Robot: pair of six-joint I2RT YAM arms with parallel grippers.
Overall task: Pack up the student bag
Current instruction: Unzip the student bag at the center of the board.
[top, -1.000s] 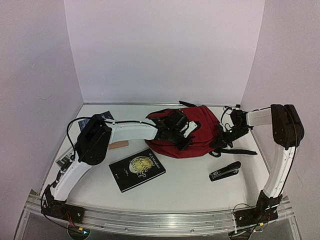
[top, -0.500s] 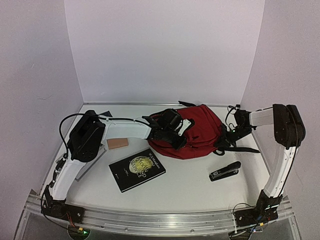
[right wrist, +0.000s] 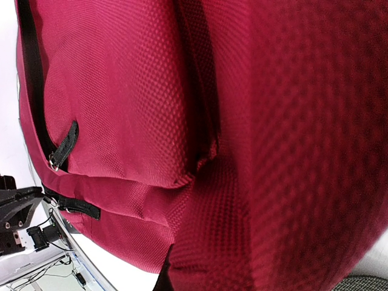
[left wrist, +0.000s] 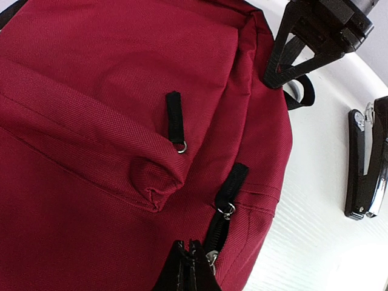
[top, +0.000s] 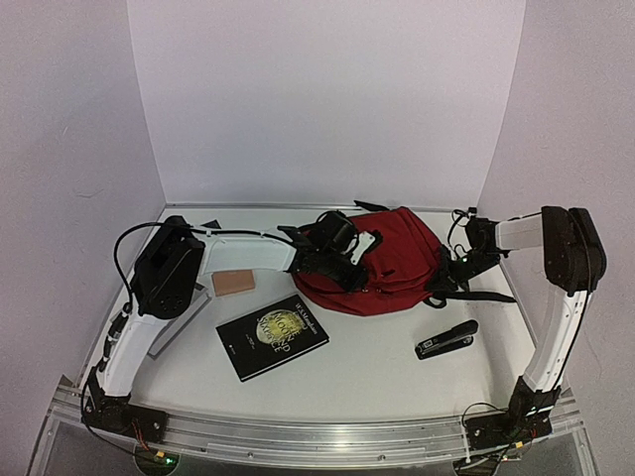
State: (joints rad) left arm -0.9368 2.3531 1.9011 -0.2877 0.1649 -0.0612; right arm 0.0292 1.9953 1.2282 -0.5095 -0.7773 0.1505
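**A:** What does the top view give that the wrist cameras do not?

**B:** It gives the whole layout. The student bag point(top: 387, 263) lies on the worktop point(top: 377, 372), toward 1 o'clock from the middle of it. A black book point(top: 272, 335) lies at 7 o'clock from the bag, a stapler point(top: 445, 339) at 5 o'clock and a tan block point(top: 233, 282) at 9 o'clock. All three are on the worktop, outside the bag.

**A:** And the wrist cameras?

**B:** The left wrist view gives small details. It shows a black pull tab point(left wrist: 175, 118) on the red fabric and a zipper slider point(left wrist: 211, 257) with a metal ring. The right wrist view is too close and almost filled with red fabric. I cannot make out its own fingers there.

**A:** What is inside the bag?

**B:** No view looks into it, so I cannot tell.

**A:** Where does the bag lie relative to each claw?

**B:** The left claw point(left wrist: 188, 270) is at the bag's 9 o'clock side. Its fingers are pressed together, and the slider is just beside them at 2 o'clock. I cannot tell whether anything is caught between them. The right claw point(left wrist: 271, 80) is at the bag's 3 o'clock side. In the left wrist view its black fingers meet in a point on the edge seam of the bag and pinch the fabric there.
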